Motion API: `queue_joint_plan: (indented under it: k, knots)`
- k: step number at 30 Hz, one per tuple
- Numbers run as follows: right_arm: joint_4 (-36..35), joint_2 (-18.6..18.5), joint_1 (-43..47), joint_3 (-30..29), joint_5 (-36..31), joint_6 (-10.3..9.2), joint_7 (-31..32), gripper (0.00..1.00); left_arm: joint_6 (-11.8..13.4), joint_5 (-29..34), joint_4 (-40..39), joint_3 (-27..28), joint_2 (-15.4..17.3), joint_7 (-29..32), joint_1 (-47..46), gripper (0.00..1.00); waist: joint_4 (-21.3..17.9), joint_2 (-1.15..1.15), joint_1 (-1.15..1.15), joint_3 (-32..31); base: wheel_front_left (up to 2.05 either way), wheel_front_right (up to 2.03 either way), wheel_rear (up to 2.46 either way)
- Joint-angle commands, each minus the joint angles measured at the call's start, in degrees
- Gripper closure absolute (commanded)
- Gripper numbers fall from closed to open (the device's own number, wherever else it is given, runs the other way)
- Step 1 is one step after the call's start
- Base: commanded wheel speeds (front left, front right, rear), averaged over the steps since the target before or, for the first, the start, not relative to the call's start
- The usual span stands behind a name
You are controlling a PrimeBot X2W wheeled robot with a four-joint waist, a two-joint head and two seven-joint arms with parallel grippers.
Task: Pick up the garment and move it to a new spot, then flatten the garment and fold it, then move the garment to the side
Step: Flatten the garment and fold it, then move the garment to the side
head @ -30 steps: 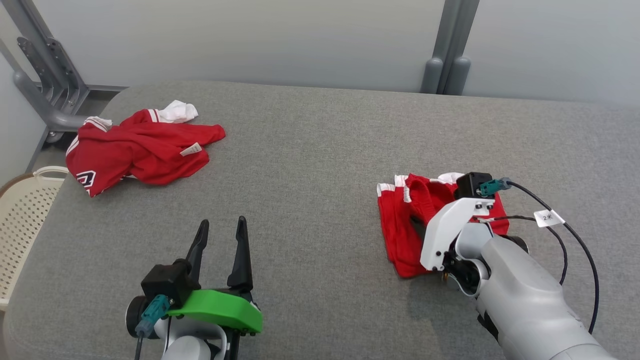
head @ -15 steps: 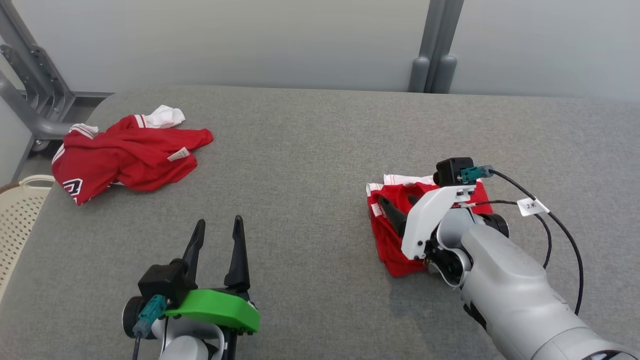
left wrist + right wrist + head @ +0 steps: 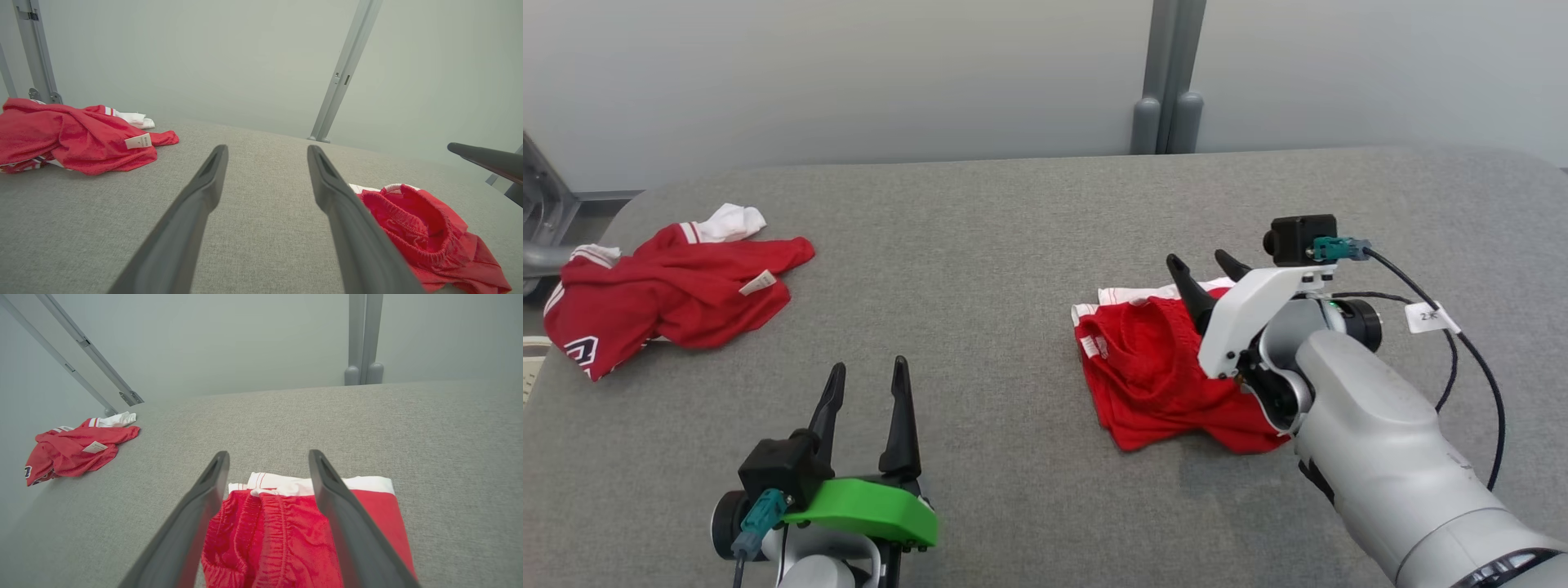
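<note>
The grey desk (image 3: 1013,229) spreads out before me. The biggest thing on it is a red jersey (image 3: 670,294), crumpled in a heap at 9 o'clock and well apart from everything else. The shorts (image 3: 1152,384), red with white trim, lie at 3 o'clock, folded into a compact stack toward the desk's right side. I judge the fold done and the move to the side as good as done.

My right fingers (image 3: 1188,290) stand spread wide over the far half of the shorts, gripping nothing. From the right wrist I see red cloth between them, but I cannot tell whether the tips touch it. My left fingers (image 3: 903,408), at 7 o'clock, are likewise spread and empty above bare desk, pointing toward 12 o'clock.

The shorts look light, soft and limp. I expect them to sag and fall open if I lift a single layer. They are not fragile, and the woven desk cover would probably drag at the cloth rather than let it slide.

If I must shift them again, the best hold is the gathered waistband (image 3: 265,522), the thickest and firmest part. I would pinch it through every layer so the stack travels as one. The small white tag (image 3: 1089,347) at the 9 o'clock edge is too flimsy to pull on.
</note>
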Motion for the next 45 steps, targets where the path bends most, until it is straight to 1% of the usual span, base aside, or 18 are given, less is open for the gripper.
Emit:
queue_joint_plan:
  k: [1,5,8,12,16,20,23,28,33,34,38,40,42,45]
  knots:
    - [0.31,-0.91,-0.12,-1.0,-0.82,0.0,-0.91,0.0,0.0,0.32,-0.46,0.26,0.12,-0.17,0.88,0.0,-1.75,0.0,0.0,-0.31,0.0,0.0,0.0]
    - [0.15,-2.88,1.16,-3.7,-1.86,0.0,-1.91,0.0,-0.1,0.55,-0.71,0.81,0.13,-0.17,1.3,0.0,-3.76,0.0,0.0,-0.43,0.0,0.0,0.0]
    - [-0.28,-4.55,2.25,-5.63,-2.49,0.0,-2.34,0.0,0.26,0.76,-1.06,0.97,0.12,-0.17,1.85,0.0,-5.25,0.0,0.0,-0.47,0.0,0.0,0.0]
    - [-1.28,-6.39,4.39,-7.88,-3.31,0.0,-1.84,0.0,0.49,0.98,-1.79,1.26,0.13,-0.16,2.24,0.0,-6.92,0.0,0.0,-0.3,0.0,0.0,0.0]
    - [-2.57,-7.56,6.75,-9.57,-4.09,0.0,-1.0,0.0,0.53,1.33,-2.34,1.77,0.13,-0.17,2.2,0.0,-8.12,0.0,0.0,0.16,0.0,0.0,0.0]
    - [-4.38,-7.61,8.81,-10.69,-4.62,0.0,0.46,0.0,0.18,1.73,-2.63,2.17,0.13,-0.17,1.57,0.0,-8.43,0.0,0.0,0.94,0.0,0.0,0.0]
    - [-5.88,-7.49,9.66,-11.14,-4.48,0.0,2.24,0.0,-0.02,2.11,-2.86,2.15,0.13,-0.17,0.89,0.0,-7.75,0.0,0.0,1.91,0.0,0.0,0.0]
    - [-7.86,-7.97,9.74,-10.85,-2.55,0.0,7.02,0.0,-0.26,2.44,-3.08,2.27,0.13,-0.17,-0.53,0.0,-5.14,0.0,0.0,3.97,0.0,0.0,0.0]
    - [-9.36,-9.79,8.92,-10.04,0.82,0.0,12.33,0.0,-0.6,2.71,-3.21,2.46,0.12,-0.17,-1.69,0.0,-2.18,0.0,0.0,6.12,0.0,0.0,0.0]
    - [-9.36,-9.79,8.92,-10.04,0.82,0.0,12.33,0.0,-0.6,2.71,-3.21,2.46,0.12,-0.17,-1.69,0.0,-2.18,0.0,0.0,6.12,0.0,0.0,0.0]
    - [-9.5,-11.47,8.21,-9.18,3.55,0.0,16.24,0.0,-0.8,2.83,-3.35,2.66,0.13,-0.17,-2.38,0.0,-0.21,0.0,0.0,7.56,0.0,0.0,0.0]
    - [-9.59,-12.49,8.11,-8.53,6.0,0.0,18.54,0.0,-0.93,2.87,-3.55,2.69,0.13,-0.17,-2.96,0.0,1.08,0.0,0.0,8.53,0.0,0.0,0.0]
    - [-9.3,-13.36,7.76,-7.93,6.94,0.0,19.52,0.0,-1.0,2.91,-3.6,2.78,0.13,-0.17,-3.11,0.0,1.75,0.0,0.0,9.08,0.0,0.0,0.0]
    - [-8.76,-13.66,7.39,-7.2,8.9,0.01,20.72,0.0,-1.05,2.76,-3.6,2.86,0.12,-0.17,-3.62,0.0,2.49,0.0,0.0,9.71,0.0,0.0,0.0]
